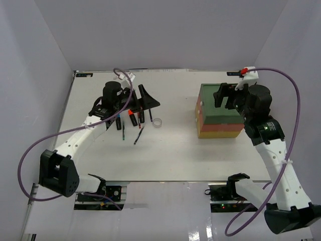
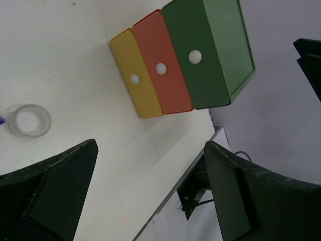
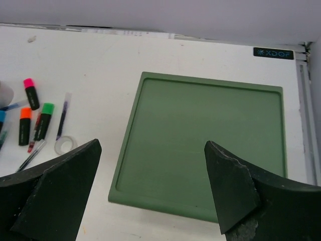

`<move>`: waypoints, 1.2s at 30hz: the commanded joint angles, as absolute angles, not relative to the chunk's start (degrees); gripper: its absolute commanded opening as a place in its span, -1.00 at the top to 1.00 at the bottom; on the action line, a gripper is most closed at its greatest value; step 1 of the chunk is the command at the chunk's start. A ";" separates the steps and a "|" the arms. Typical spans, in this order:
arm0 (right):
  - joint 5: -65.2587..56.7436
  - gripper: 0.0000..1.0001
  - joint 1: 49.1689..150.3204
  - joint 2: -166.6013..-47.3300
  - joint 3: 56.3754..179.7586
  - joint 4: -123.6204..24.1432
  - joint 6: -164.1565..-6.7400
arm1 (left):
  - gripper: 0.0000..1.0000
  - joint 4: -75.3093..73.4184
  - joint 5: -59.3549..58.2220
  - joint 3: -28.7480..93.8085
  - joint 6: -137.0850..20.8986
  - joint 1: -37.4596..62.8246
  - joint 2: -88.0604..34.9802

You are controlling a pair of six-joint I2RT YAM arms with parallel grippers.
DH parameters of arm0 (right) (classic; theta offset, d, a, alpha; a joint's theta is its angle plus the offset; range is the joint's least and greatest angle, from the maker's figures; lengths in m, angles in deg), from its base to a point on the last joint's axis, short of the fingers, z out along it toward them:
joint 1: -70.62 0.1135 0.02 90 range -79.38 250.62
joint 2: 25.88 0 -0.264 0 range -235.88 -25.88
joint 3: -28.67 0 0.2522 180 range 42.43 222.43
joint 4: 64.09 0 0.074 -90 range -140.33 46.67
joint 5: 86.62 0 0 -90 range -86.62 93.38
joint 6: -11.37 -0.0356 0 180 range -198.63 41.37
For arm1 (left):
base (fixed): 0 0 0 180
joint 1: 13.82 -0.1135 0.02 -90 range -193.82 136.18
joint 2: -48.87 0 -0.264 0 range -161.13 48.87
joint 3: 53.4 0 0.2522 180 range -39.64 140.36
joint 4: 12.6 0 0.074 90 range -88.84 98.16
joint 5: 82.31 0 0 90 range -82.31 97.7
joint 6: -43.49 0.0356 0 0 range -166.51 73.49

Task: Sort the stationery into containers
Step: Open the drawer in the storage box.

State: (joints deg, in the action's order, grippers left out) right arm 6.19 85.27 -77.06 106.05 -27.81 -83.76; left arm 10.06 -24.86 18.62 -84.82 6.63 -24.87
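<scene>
The drawer stack (image 1: 218,113) stands at the right: dark green top (image 3: 205,145), orange-red middle (image 2: 163,70), yellow bottom (image 2: 136,80), all pushed in. My right gripper (image 1: 225,97) hovers open and empty over the green top, as the right wrist view (image 3: 153,186) shows. My left gripper (image 1: 144,100) is open and empty above the pile of stationery; in the left wrist view (image 2: 150,191) only bare table lies between its fingers. Pink (image 3: 31,93), orange (image 3: 24,125) and green (image 3: 45,121) highlighters, thin pens (image 1: 139,135) and a clear-white tape roll (image 1: 157,122) lie left of centre.
The table's right edge (image 2: 195,165) runs close behind the stack. White walls close in the back and sides. A purple cable (image 1: 30,155) loops off the left arm, and another (image 1: 296,110) trails from the right arm.
</scene>
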 commanded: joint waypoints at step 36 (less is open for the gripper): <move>-16.38 -0.68 57.35 -97.17 105.63 -30.90 -89.44 | -0.55 -12.73 -27.28 54.05 -106.63 24.15 -70.14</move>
